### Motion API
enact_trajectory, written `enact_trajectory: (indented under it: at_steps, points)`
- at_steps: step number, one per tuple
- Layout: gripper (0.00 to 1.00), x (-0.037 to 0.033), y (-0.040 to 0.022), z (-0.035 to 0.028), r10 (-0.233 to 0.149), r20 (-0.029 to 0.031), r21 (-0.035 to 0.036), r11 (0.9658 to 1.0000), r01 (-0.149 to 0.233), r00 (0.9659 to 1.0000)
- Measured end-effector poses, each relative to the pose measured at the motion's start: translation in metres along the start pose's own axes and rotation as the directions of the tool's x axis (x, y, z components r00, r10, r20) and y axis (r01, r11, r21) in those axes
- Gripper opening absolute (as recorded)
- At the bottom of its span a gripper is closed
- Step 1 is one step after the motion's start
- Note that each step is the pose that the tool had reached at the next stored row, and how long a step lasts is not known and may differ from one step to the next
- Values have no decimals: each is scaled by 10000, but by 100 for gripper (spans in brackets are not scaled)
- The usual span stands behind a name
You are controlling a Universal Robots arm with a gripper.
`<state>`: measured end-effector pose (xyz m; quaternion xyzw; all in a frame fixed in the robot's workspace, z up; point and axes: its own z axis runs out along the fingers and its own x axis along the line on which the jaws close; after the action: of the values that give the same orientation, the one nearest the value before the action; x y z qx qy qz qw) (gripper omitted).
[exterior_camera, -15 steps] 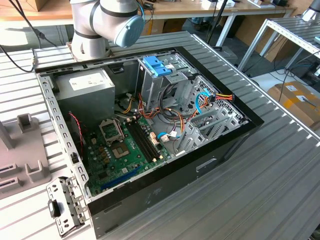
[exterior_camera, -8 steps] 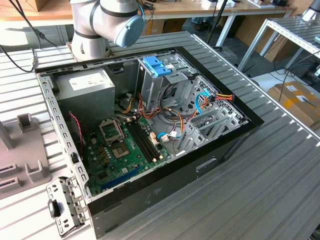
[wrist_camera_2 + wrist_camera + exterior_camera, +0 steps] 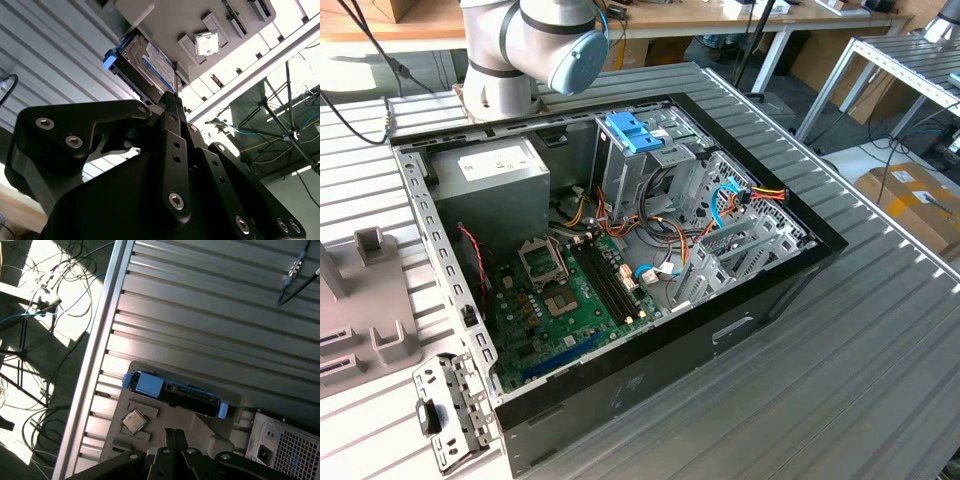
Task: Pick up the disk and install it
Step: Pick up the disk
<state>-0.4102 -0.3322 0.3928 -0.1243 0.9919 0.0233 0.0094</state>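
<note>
The disk point(image 3: 172, 394), a dark flat drive with bright blue rails and a blue end tab, lies in a slot of a grey holder tray point(image 3: 200, 426) on the ribbed metal table. In the second wrist view the disk point(image 3: 149, 61) shows its white-and-blue label. My gripper point(image 3: 175, 433) hovers over the tray a short way from the disk and does not touch it. Its black fingers point(image 3: 170, 102) appear pressed together with nothing between them. The open computer case point(image 3: 620, 250) lies on its side in the exterior view.
A square processor chip point(image 3: 134, 421) sits in the tray beside the disk. The case holds a green mainboard point(image 3: 570, 300), a grey power supply point(image 3: 490, 175) and a drive cage with a paler blue bracket point(image 3: 635, 130). The arm's base point(image 3: 520, 50) stands behind the case. Cables point(image 3: 45, 295) lie on the floor past the table edge.
</note>
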Motion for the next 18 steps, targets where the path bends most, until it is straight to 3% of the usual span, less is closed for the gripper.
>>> enact_trajectory:
  at_steps: [18]
  points:
    - [11, 0, 0, 0, -325, -15, -8, 9995, 325, 9995]
